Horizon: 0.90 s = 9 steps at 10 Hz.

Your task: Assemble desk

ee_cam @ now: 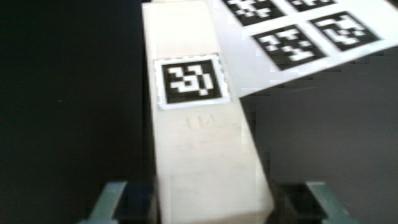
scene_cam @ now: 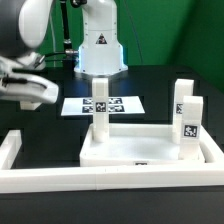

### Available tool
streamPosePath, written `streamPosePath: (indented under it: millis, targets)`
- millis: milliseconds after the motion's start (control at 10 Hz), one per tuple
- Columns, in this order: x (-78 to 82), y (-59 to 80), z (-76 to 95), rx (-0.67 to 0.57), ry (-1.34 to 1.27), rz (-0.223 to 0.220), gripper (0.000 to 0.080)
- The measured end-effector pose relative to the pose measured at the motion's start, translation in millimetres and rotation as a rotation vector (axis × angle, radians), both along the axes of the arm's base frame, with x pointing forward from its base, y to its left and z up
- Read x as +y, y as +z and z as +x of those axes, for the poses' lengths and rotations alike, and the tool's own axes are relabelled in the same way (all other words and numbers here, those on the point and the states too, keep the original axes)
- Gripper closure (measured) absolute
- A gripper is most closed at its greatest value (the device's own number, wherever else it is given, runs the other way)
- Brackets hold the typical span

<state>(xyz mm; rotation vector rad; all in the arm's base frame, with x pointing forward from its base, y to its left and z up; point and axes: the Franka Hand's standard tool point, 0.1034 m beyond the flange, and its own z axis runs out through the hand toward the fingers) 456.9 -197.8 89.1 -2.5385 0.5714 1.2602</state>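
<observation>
Your gripper [ee_cam: 210,200]: fingers [ee_cam: 114,198] flank desk leg [ee_cam: 199,130], part-open; they grip it. Tabletop [scene_cam: 150,152] sits inside border bars [scene_cam: 60,178], three legs upright on it; marker board [scene_cam: 104,104] behind.

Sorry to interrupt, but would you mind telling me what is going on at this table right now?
A robot arm is putting together a small white desk. The tabletop lies on the black table with legs standing on it. In the wrist view the claw straddles one tagged leg, its fingers on either side of it, gripping it. The marker board lies behind, and long white border bars run along the front.
</observation>
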Motion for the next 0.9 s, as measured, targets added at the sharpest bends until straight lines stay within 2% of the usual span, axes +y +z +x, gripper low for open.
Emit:
streamPosePath:
  millis: [100,200,300,500,600,700,800,900]
  targets:
    - [5.3,18.9,8.1,-0.024,0.002,-0.012,0.0505]
    - [7.7,27.9,14.7,-0.047,0.007,-0.017,0.0505]
    - [2.1,20.0,21.4,-0.114,0.013,-0.053,0.0505]
    - [1.9,19.5,32.3,-0.252,0.022,-0.118,0.0505]
    - [13.9,26.4,47.7,-0.301,0.016,-0.178,0.0505]
    - [32.3,47.7,70.9,-0.36,0.046,-0.198,0.0505]
    - [39.3,66.8,97.7,-0.469,0.081,-0.232,0.0505]
    - [41.9,81.4,113.7,-0.547,0.097,-0.253,0.0505]
